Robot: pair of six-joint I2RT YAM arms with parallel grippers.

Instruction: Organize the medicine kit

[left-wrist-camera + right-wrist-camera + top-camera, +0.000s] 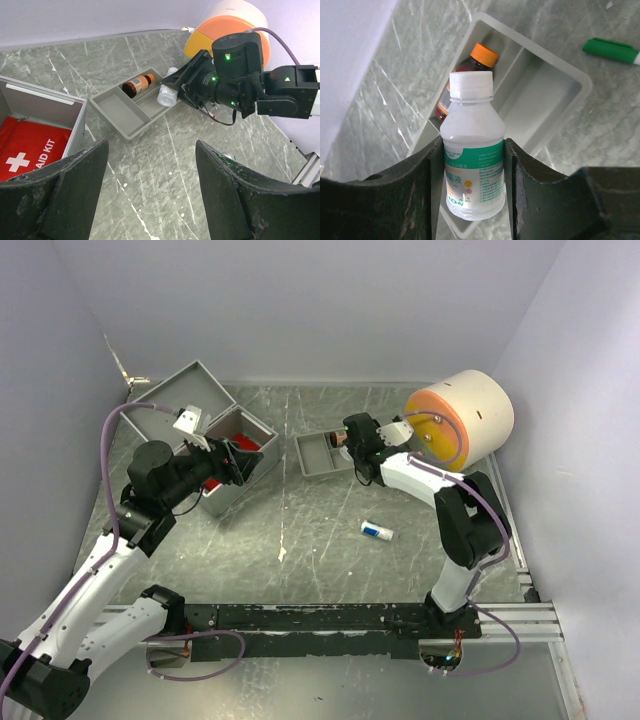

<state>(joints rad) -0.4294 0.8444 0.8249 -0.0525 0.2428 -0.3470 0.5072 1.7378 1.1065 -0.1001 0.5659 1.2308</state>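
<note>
My right gripper (473, 150) is shut on a clear bottle (472, 170) with a white cap and a green label. It holds the bottle over the near end of the grey divided tray (570, 75). A brown bottle with an orange cap (470, 70) lies in the tray's far compartment. In the top view the right gripper (350, 446) is at the tray's (312, 462) right end. My left gripper (150, 200) is open and empty above the open grey case (195, 400) that holds a red first aid kit pouch (30, 147).
A small blue and white tube (377, 531) lies on the table in front of the tray. A green marker (611, 50) lies beyond the tray in the right wrist view. A large cream and orange cylinder (465, 420) stands at the back right.
</note>
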